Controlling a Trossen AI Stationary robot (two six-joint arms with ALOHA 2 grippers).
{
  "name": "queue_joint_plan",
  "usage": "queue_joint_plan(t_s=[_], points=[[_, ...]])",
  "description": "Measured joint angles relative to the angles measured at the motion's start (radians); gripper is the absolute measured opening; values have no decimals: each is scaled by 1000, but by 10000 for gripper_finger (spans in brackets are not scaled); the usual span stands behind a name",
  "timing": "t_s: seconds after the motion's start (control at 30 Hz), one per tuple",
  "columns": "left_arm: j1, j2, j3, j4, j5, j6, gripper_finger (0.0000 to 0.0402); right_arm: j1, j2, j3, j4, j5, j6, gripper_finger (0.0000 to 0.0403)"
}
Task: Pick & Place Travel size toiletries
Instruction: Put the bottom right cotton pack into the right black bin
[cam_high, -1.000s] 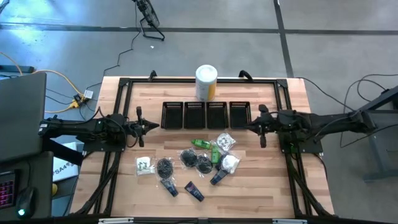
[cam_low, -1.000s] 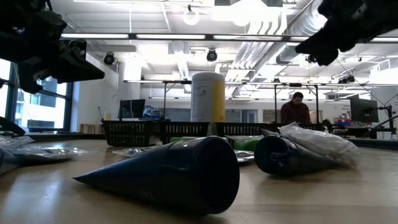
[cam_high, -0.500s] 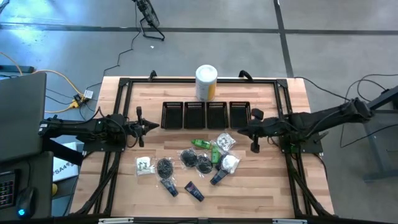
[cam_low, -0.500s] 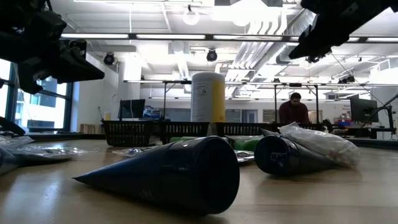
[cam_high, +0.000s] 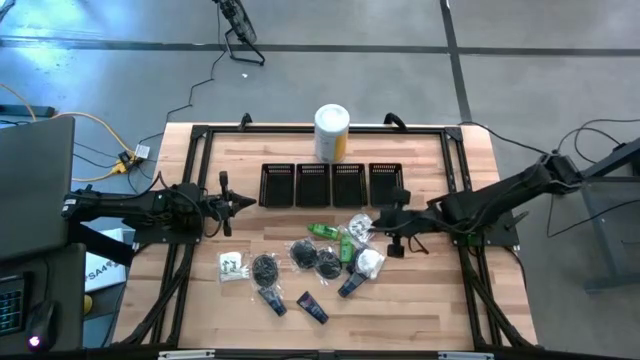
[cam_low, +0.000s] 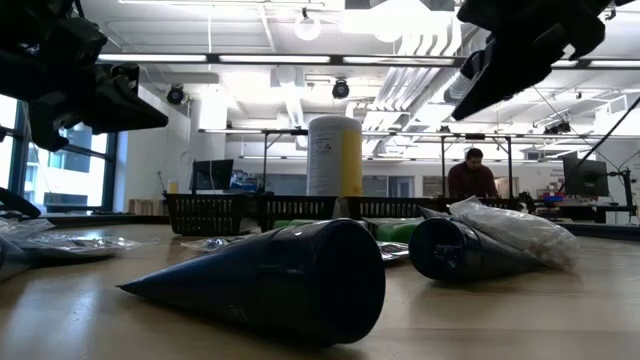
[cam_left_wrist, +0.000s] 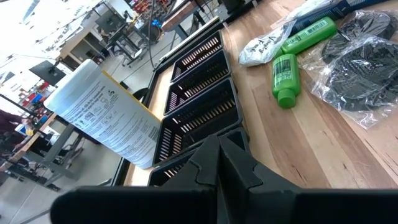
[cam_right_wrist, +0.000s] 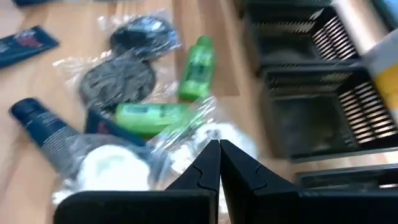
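You are looking at the toiletries (cam_high: 320, 262) lying loose on the tabletop (cam_high: 440, 300), between its middle and its near edge, in front of the four bins (cam_high: 332, 185). Green tubes (cam_high: 322, 231) are lying closest to the bins, with a clear sachet (cam_high: 362, 228) just beside them toward the right edge. Two black bundles (cam_high: 316, 259) in clear bags are sitting in the middle of the group, and a third (cam_high: 264, 268) is lying toward the left edge, next to a white sachet (cam_high: 232, 265). Blue tubes (cam_high: 311, 306) are resting nearest the near edge, and another blue tube (cam_high: 352, 283) is lying under a white bagged item (cam_high: 370, 262).

Your right gripper (cam_high: 385, 215) is hanging above the tabletop over the right side of the group, just beside the clear sachet, its jaws pressed together and holding nothing. In its wrist view the closed gripper (cam_right_wrist: 219, 148) is pointing down at the green tubes (cam_right_wrist: 198, 67) and the white bagged item (cam_right_wrist: 112, 167).

Your left gripper (cam_high: 250, 203) is waiting near the left edge, level with the bins and just left of them, jaws also closed and empty. Its wrist view is showing the bins (cam_left_wrist: 198, 106) and the canister (cam_left_wrist: 109, 118).

The canister (cam_high: 332, 132) is standing upright behind the bins, at the far edge. In the low view a person (cam_low: 473, 178) is showing in the room beyond.
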Motion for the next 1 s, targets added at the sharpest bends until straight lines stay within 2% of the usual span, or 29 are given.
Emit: queue_joint_plan(t_s=[0.23,0.53,1.0], points=[[0,0,0,0,0,0,1,11,30,0,2,-160,157,3],[0,0,0,0,0,-1,1,76,31,0,3,-119,230,3],[0,0,0,0,0,0,1,75,31,0,4,-207,266,3]])
